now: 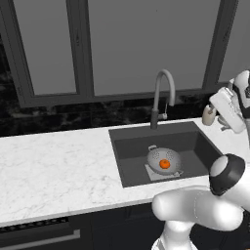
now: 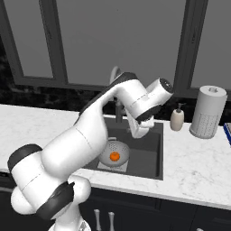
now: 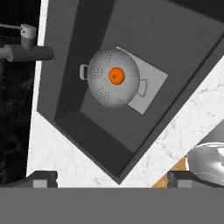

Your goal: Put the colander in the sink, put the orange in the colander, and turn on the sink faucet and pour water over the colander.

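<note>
The light-grey colander (image 1: pixel 163 161) (image 2: pixel 114 153) (image 3: pixel 114 78) sits upright on the floor of the dark sink (image 1: pixel 132 146) (image 2: pixel 149 155) (image 3: pixel 166 39), over the lighter square patch. The orange (image 1: pixel 165 164) (image 2: pixel 114 156) (image 3: pixel 116 75) lies in the middle of the colander. The gooseneck sink faucet (image 1: pixel 163 93) (image 3: pixel 26 53) stands behind the basin, and in the right base view my arm hides most of it. My gripper (image 2: pixel 134 131) (image 3: pixel 113 179) hangs high above the sink, open, with nothing between its fingertips (image 3: pixel 43 178). No water is in view.
A soap dispenser (image 1: pixel 209 114) (image 2: pixel 177 118) stands on the white marble counter right of the faucet, with a paper-towel roll (image 2: pixel 207 112) further right. The shiny base of my arm is above the wooden floor past the counter's front. Dark windows rise behind the counter.
</note>
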